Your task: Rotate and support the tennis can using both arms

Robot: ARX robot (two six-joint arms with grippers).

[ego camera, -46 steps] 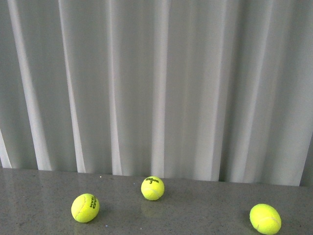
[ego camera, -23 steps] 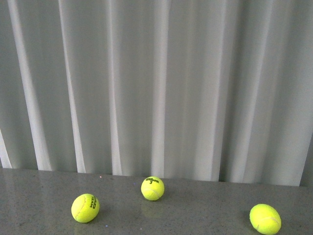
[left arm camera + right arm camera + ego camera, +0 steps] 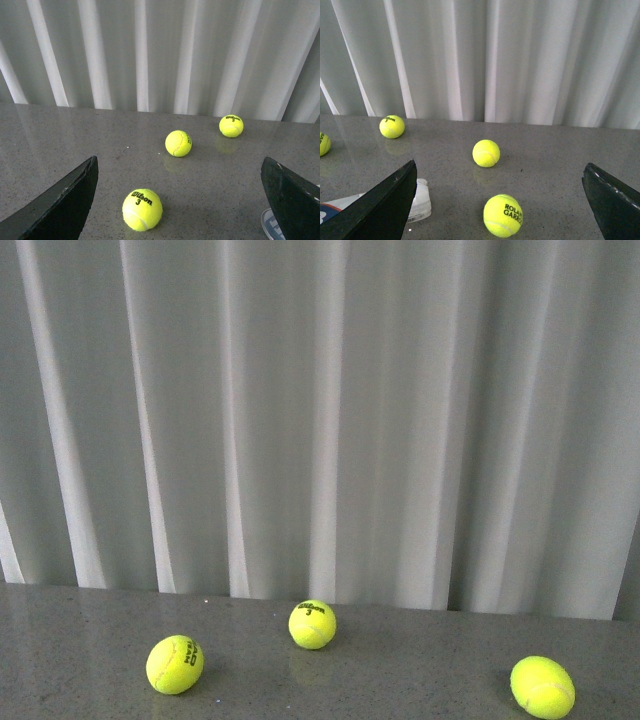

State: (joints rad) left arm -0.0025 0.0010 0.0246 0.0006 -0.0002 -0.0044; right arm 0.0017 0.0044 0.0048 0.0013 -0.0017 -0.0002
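Two hands gape wide, left hand (image 3: 179,163) and right hand (image 3: 500,165); tennis can (image 3: 418,202) lies beside right finger's edge.

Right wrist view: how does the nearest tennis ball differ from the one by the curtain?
The nearest ball shows ROLAND GARROS lettering on its side; the far ball has small dark print on top, unreadable. The nearest ball fills more of the picture than the far ball. Both are yellow-green, on the table.
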